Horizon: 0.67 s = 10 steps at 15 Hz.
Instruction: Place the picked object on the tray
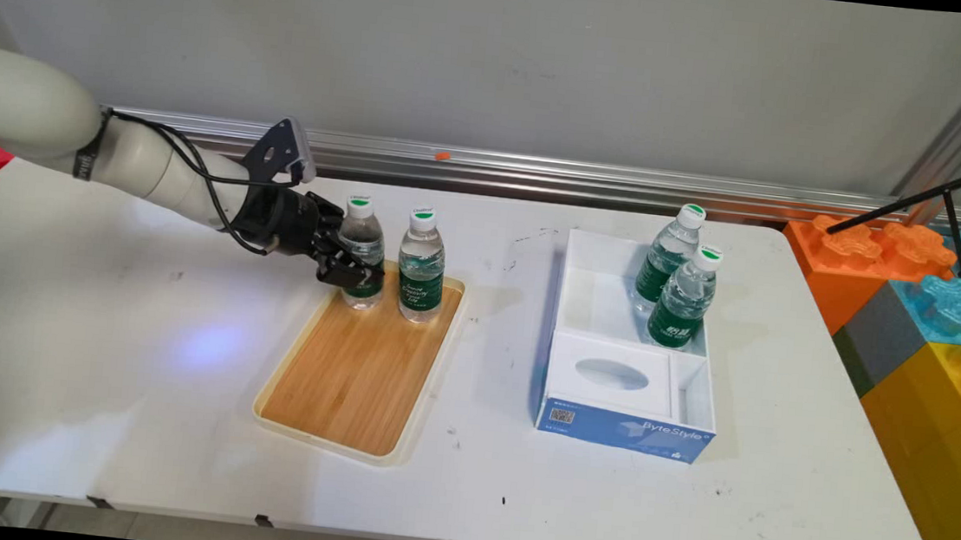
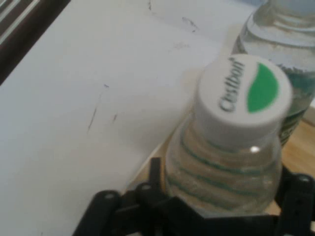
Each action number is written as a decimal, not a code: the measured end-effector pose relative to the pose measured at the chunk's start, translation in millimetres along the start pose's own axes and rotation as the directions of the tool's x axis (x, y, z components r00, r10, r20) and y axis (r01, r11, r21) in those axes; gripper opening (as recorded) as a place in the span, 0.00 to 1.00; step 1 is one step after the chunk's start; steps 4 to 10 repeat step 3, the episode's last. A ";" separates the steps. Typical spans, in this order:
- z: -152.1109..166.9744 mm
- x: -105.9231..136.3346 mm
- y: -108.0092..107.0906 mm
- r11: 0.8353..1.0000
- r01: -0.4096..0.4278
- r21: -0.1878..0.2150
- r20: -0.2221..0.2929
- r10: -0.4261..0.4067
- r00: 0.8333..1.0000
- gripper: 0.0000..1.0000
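Note:
My black gripper [image 1: 351, 274] reaches in from the left and is shut on a clear water bottle [image 1: 362, 240] with a green label and a white cap. That bottle stands upright at the far left corner of the wooden tray [image 1: 354, 376]. A second, similar bottle [image 1: 420, 269] stands just to its right on the tray, close but apart. In the hand view the held bottle [image 2: 231, 147] fills the middle, cap towards the camera, with the second bottle [image 2: 288, 44] behind it and the tray's wooden floor at the right.
A white open box [image 1: 567, 295] with a blue front stands right of the tray. Two more water bottles [image 1: 684, 303] lean in its far part. Large coloured blocks [image 1: 921, 308] and a black stand's leg [image 1: 922, 197] border the table's right end.

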 end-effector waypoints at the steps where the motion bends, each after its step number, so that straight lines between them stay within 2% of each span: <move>1: 0.4 -0.6 -0.4 1.000 -0.002 -0.002 0.001 0.002 1.000 1.00; 10: 1.0 -1.3 -1.0 1.000 -0.007 -0.006 0.003 0.007 1.000 1.00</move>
